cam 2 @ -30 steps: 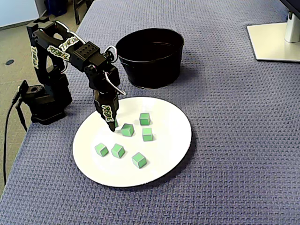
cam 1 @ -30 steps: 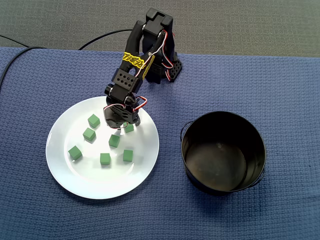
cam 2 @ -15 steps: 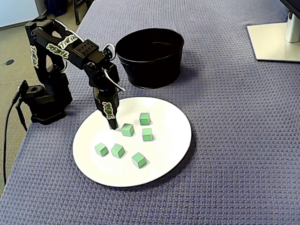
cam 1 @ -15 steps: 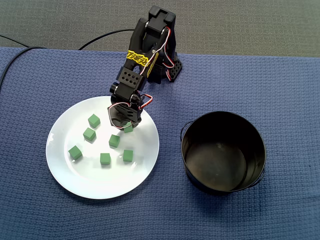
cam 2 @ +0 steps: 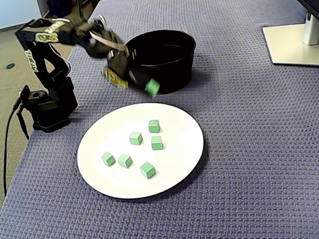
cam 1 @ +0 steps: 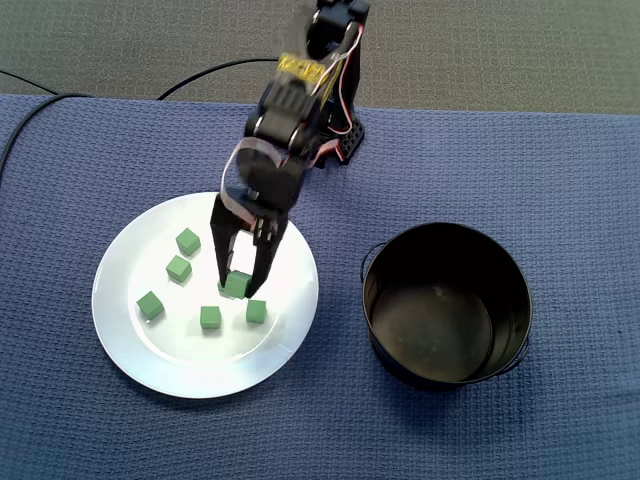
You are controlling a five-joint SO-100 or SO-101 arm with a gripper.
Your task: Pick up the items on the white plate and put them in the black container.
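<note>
Lifting: the black two-finger claw (cam 1: 241,283) has come up off the round white plate (cam 1: 130,345); a second ago its tips were down among the cubes, toward the plate's 1 o'clock in the top-down fixed view.
Claw: clamped on one small green foam cube (cam 2: 152,87), a finger on either side. It is motion-blurred in the side-on fixed view.
Held cube: airborne, clear of the plate, showing against the wall of the black metal bucket-style container (cam 2: 164,74).
Plate count: six loose green cubes (cam 2: 147,170) remain, and none has shifted.
Container: at 3 o'clock of the plate on the blue woven worktop (cam 1: 560,180); looks empty inside.
Meaning: the pick looks good, so the carry and drop come next.
</note>
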